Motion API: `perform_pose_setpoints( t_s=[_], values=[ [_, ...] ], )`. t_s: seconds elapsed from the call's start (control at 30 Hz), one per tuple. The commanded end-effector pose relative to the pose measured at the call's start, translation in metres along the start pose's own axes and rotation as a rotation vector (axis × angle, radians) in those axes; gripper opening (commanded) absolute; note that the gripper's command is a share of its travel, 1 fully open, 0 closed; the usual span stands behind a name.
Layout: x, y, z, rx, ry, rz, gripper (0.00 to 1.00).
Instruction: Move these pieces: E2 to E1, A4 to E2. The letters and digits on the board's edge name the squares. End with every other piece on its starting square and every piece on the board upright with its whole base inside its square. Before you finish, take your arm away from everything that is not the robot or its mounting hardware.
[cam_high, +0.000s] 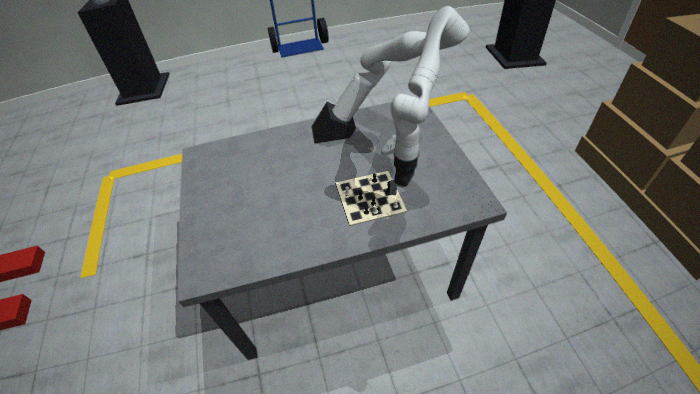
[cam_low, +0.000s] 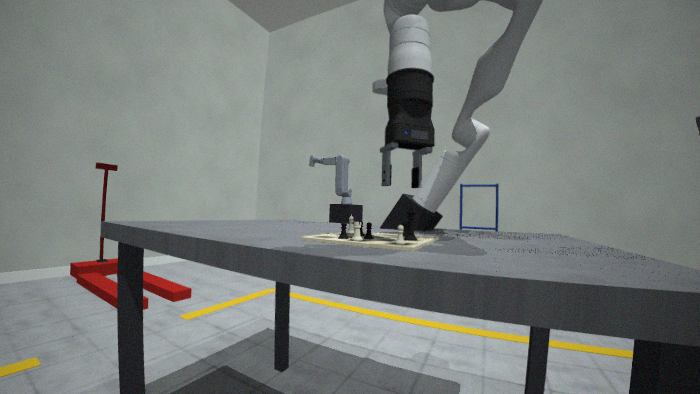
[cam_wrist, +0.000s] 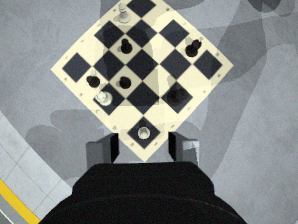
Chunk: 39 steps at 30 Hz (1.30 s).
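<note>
The small chessboard (cam_high: 372, 196) lies on the grey table and also shows in the wrist view (cam_wrist: 143, 70). My gripper (cam_low: 400, 177) is open and empty, hanging well above the board's near corner. In the wrist view its fingers frame a white pawn (cam_wrist: 143, 132) standing upright on the dark corner square, free of the fingers; it also shows in the exterior view (cam_low: 400, 234). A tall black piece (cam_wrist: 174, 95) stands two squares away along the board's edge. Other pieces are spread over the board, such as a white piece (cam_wrist: 121, 12) at the far corner. I cannot read the edge letters.
The arm's dark base (cam_high: 332, 127) sits at the table's back edge. The board lies toward the table's right front part. Cardboard boxes (cam_high: 650, 115) are stacked to the right of the table, beyond a yellow floor line.
</note>
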<state>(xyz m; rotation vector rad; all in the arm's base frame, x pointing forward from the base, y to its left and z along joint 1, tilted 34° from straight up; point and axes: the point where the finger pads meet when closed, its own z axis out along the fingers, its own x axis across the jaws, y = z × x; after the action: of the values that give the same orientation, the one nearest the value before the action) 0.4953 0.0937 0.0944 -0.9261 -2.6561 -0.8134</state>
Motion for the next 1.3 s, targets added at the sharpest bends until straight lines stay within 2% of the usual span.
perform_pose_setpoints(
  t_s=[0.0,0.63,0.93,1.27],
  values=[
    [-0.001,0.000,-0.001,-0.001,-0.002,0.000,1.00],
    [-0.005,-0.007,-0.001,0.003,-0.001,-0.058,1.00],
    [-0.009,-0.016,-0.001,0.007,0.000,-0.128,1.00],
    [-0.018,-0.035,-0.001,0.016,0.004,-0.285,1.00]
  ],
)
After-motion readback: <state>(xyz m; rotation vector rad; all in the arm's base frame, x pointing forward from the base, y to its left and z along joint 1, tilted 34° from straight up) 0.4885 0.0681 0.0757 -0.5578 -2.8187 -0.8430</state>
